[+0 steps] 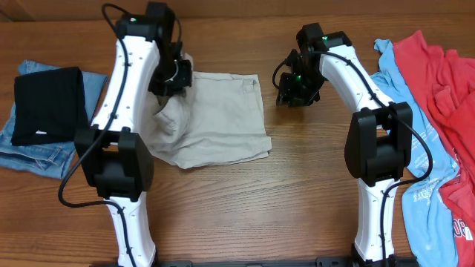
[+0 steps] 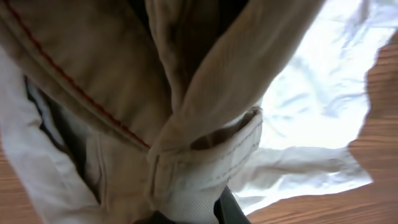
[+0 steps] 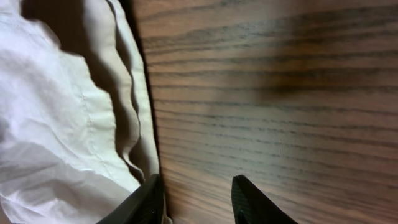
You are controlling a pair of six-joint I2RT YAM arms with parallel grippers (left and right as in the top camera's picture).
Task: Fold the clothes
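— Where are the clothes?

— The khaki shorts lie spread near the middle of the table, a little toward 12 o'clock in the overhead view. The light-blue top and the red top lie in a heap at the table's 3 o'clock edge, the red one partly over the blue.

— And the left gripper?

— It is at the shorts' 10 o'clock corner, closed on the cloth. The fabric there is drawn up into a bunch. In its wrist camera the waistband and a belt loop fill the picture, and only a bit of one dark finger shows at 6 o'clock.

— The right gripper?

— Just beside the shorts, at their 2 o'clock, over bare wood. Its two fingers stand apart with nothing between them. The hem of the shorts lies at 9 o'clock of them in the wrist view, next to the nearer finger.

— Anything else on the table?

— At the 9 o'clock edge, a folded black garment lies on top of blue jeans.
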